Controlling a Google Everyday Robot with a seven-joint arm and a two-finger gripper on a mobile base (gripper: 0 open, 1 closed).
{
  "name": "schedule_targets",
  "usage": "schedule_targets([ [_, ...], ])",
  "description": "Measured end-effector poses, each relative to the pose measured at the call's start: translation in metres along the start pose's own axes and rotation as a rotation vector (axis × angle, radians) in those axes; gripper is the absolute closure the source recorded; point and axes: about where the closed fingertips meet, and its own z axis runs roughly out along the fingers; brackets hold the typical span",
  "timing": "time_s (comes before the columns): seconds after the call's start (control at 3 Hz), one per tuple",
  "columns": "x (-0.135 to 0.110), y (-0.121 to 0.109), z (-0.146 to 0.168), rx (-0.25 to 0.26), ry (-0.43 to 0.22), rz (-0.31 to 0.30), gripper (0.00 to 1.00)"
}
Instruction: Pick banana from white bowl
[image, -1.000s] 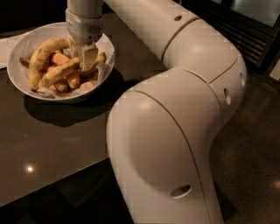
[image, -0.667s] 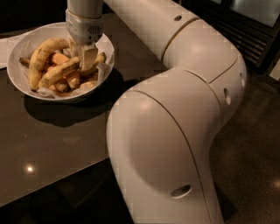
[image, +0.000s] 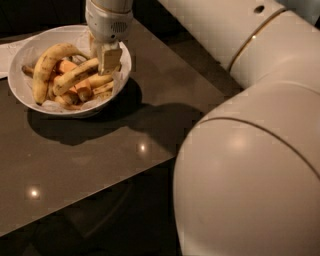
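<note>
The banana (image: 75, 76) is yellow with dark brown speckles. The hooked banana (image: 42, 70) to its left is yellow too, and the plump pieces (image: 67, 66) are orange. The white bowl (image: 27, 50) stands on a grey-brown desk (image: 100, 150). The cream tool (image: 109, 59) hangs over the bowl's right side.

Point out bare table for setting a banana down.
Free: the table between the white bowl and the near edge, and right of the bowl. Crowded: inside the bowl, with the tool at one end of the banana.
</note>
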Motion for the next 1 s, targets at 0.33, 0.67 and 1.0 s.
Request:
schedule_targets([
  [0.33,0.002,0.016,-0.025,0.051,0.012,0.046,1.00],
  [0.67,0.001,0.017,-0.027,0.056,0.012,0.046,1.00],
  [1.0,-0.004,0.012,-0.037,0.069,0.035,0.030,1.00],
])
